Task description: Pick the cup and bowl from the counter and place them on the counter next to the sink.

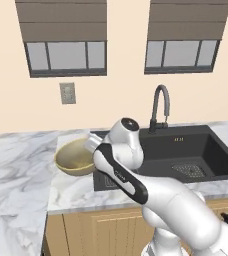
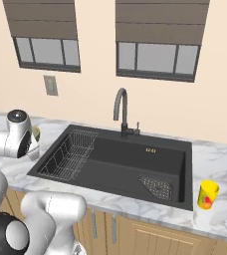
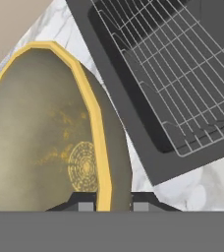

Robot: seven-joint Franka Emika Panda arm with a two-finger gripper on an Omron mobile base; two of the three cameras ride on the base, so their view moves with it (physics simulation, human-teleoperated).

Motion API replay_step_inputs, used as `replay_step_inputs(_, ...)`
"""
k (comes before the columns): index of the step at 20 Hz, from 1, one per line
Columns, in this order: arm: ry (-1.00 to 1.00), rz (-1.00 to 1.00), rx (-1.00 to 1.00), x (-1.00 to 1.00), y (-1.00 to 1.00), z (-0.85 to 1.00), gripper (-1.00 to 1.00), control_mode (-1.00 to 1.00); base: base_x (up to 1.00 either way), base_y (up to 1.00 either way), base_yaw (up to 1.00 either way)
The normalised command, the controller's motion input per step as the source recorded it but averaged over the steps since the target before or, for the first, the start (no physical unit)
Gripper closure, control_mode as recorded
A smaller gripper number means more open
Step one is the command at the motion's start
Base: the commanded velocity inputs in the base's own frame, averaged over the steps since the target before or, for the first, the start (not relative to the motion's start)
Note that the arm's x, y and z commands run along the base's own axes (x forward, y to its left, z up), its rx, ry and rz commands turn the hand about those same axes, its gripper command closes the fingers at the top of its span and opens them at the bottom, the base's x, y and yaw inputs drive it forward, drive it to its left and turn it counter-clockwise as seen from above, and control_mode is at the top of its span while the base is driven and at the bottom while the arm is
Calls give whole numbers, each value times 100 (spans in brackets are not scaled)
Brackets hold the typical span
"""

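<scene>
- The gripper (image 3: 113,204) pinches the rim of the bowl (image 3: 40,133): in the hand view one dark tip sits inside the yellow edge and the other outside it, with the wall between them.
- The hold is on one edge only, so the wide bowl hangs off to one side of the fingers. If the wrist turns quickly, I judge the bowl could swing or slide out of the pinch.
- In the left base view the bowl (image 1: 75,157) sits tilted at the end of the arm, over the counter (image 1: 21,170) just left of the sink (image 1: 186,150). Whether its underside touches the marble I cannot tell.
- If the fingers let go while it is tilted or above the marble, the bowl could rock, roll, or land on its rim instead of its base.
- The basin's left edge and the wire rack (image 3: 182,83) inside it lie close beside the bowl. A drift toward the sink could put the bowl's wall over the lip, and it could tip into the basin.
- The cup (image 2: 207,194) stands upright on the counter at the sink's far right side, well apart from the bowl, so a knock there seems unlikely.
</scene>
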Motion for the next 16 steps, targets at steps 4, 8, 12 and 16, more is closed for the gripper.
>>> replay_step_inputs(4, 0, 0, 0, 16, 0, -19, 100, -100, 0, 0, 0)
replay_step_inputs(8, 0, 0, 0, 29, 0, -30, 100, -100, 0, 0, 0)
replay_step_inputs(12, 3, -1, -1, 23, 0, -36, 100, -100, 0, 0, 0)
replay_step_inputs(16, 5, -1, -1, 17, 2, -36, 100, -100, 0, 0, 0)
